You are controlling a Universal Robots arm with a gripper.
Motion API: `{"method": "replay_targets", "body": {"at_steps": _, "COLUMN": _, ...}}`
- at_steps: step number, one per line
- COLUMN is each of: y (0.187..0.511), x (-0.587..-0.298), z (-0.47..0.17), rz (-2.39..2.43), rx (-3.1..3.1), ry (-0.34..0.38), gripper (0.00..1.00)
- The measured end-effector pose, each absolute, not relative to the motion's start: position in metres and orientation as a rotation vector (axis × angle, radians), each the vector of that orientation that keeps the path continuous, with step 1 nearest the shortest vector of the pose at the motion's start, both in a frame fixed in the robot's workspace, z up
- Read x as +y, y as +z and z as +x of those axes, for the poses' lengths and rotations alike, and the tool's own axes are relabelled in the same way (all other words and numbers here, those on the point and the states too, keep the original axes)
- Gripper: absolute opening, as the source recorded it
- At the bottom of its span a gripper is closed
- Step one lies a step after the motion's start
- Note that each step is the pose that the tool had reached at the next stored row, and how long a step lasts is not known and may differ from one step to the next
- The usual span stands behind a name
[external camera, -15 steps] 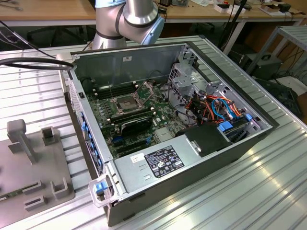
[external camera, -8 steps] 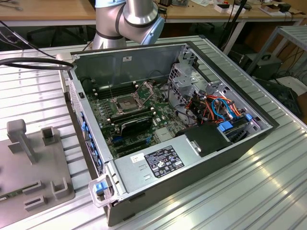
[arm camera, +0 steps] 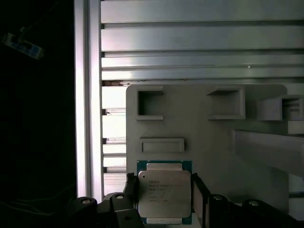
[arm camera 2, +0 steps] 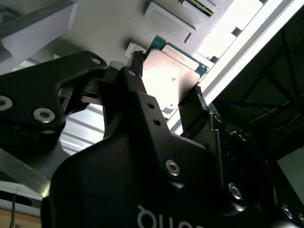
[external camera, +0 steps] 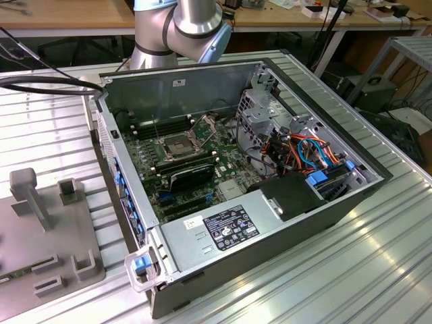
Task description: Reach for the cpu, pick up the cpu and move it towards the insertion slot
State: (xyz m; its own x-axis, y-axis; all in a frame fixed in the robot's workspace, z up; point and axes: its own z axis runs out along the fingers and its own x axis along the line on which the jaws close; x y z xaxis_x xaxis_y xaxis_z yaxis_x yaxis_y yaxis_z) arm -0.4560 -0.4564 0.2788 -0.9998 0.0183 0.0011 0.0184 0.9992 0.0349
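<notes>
Silver-lidded cpu (arm camera: pixel 164 192) seemingly in pincer (arm camera 2: pixel 167 75); silver-framed insertion slot (external camera: pixel 177 145) apart.

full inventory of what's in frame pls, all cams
computer case: one, dark grey, open, on the table
table: one, silver ribbed metal, under the case
insertion slot: one, silver frame with a dark centre, on the green board inside the case
finned block: one, black, just nearer the camera than the slot
labelled box: one, silver, near corner of the case
cables: one bundle, orange and blue, inside the case, at its right in the exterior view
fixture tray: one, grey, with pockets, on the table
cpu: one, silver lid on green board, over the tray
arm: one, silver, beyond the case
end effector: one, black, shut on two opposite cpu edges
</notes>
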Motion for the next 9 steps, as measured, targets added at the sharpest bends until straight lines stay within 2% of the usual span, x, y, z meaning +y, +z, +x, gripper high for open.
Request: {"method": "replay_targets", "body": {"at_steps": 9, "y": 0.303, "x": -0.456, "z": -0.456, "rz": -0.029, "rx": -3.14, "ry": -0.055, "gripper": 0.55}}
